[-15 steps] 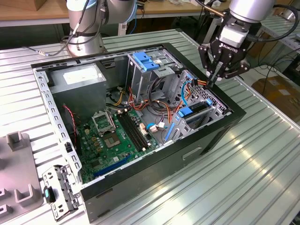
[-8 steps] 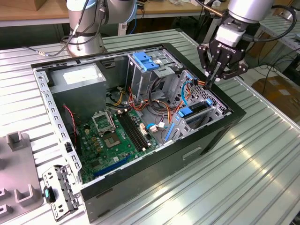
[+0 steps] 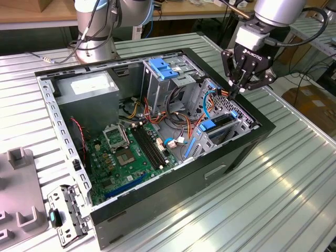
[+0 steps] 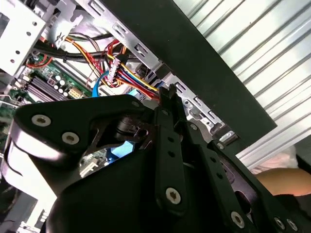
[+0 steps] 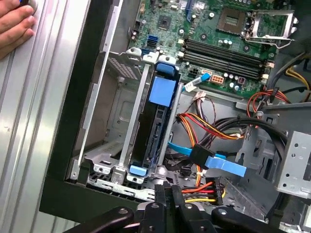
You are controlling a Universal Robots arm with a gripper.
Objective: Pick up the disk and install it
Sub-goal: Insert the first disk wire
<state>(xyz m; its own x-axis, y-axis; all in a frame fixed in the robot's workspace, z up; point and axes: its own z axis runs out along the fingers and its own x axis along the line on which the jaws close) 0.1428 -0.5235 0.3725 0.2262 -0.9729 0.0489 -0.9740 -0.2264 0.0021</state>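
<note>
1. Jaws are clenched on a black connector on the orange power wires. They hang in the upper right of the exterior view, just above the far end of the drive cage [image 3: 243, 116].
2. The disk [image 3: 216, 126] lies right of centre in the exterior view, slotted into that cage inside the open computer case [image 3: 236, 153]. In the first wrist view the disk [image 5: 154, 121] lies lengthwise between the cage's silver rails, with its blue carrier frame visible at both ends.
3. By my reading, the pick-up is done and the work is at the cable-connecting stage. The disk looks to be home in its bay, though I cannot tell whether it is fully latched.
4. Any further contact with the disk would call for a straight push along the rails on the carrier's end, kept clear of the wiring.
5. That wiring is the crowding hazard. A red, yellow and orange power cable bundle [image 5: 206, 190] sits right beside the fingertips, and a blue data cable [image 5: 218, 164] crosses near the disk's end.
6. The motherboard [image 3: 131, 152] fills the lower-left part of the case. The tall metal cage [image 3: 163, 79] with its blue latch stands at upper centre, well apart from the jaws.
7. A person's hand [image 5: 14, 24] rests on the slatted bench [image 3: 294, 178] outside the case wall.
</note>
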